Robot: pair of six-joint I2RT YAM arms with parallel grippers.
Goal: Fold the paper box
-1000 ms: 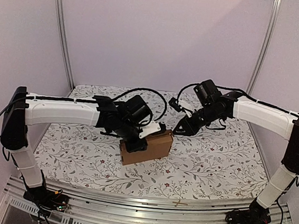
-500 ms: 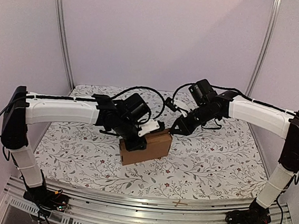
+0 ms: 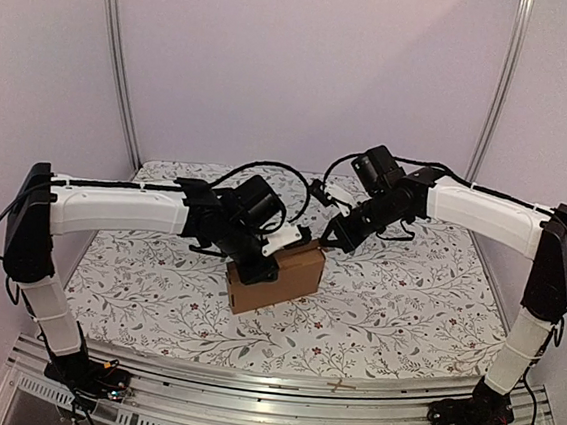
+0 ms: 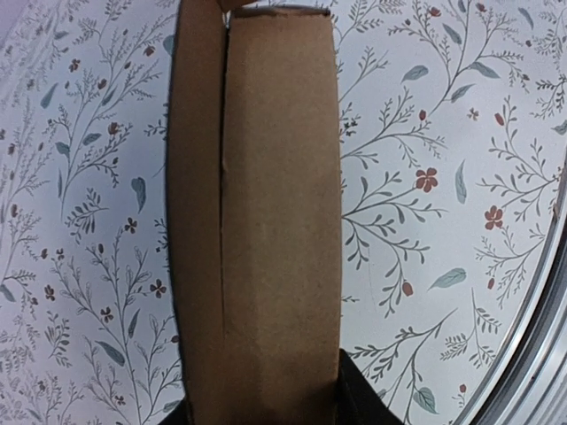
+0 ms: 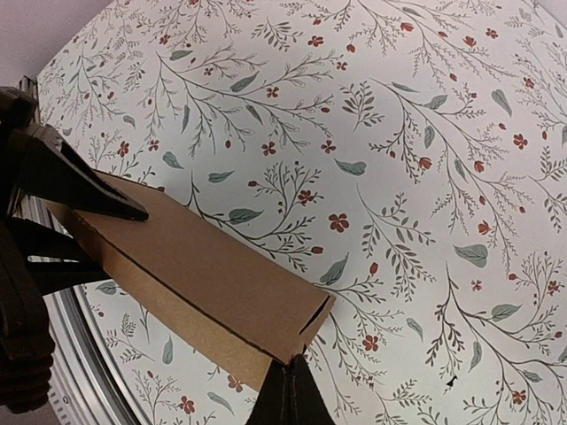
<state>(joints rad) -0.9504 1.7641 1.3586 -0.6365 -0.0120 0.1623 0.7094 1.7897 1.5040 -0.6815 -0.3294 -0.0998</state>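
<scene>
The paper box (image 3: 279,280) is a thin brown cardboard box standing on its long edge in the middle of the table. My left gripper (image 3: 262,261) comes down from above and is shut on its top edge near the left end. In the left wrist view the paper box (image 4: 279,204) runs away between my dark fingers (image 4: 359,400). My right gripper (image 3: 327,241) is shut, its tips pressed together and touching the box's upper right corner. In the right wrist view the shut gripper (image 5: 291,379) meets the corner of the paper box (image 5: 195,266), where a narrow slit shows at the end flap.
A floral cloth (image 3: 395,304) covers the table. An aluminium rail (image 3: 277,388) runs along the near edge, with a small stick (image 3: 345,386) on it. Metal posts (image 3: 118,56) stand at the back corners before purple walls. The left arm's fingers (image 5: 80,181) show in the right wrist view.
My right gripper has closed and moved left to the box's upper right corner. The left gripper and the box have stayed put.
</scene>
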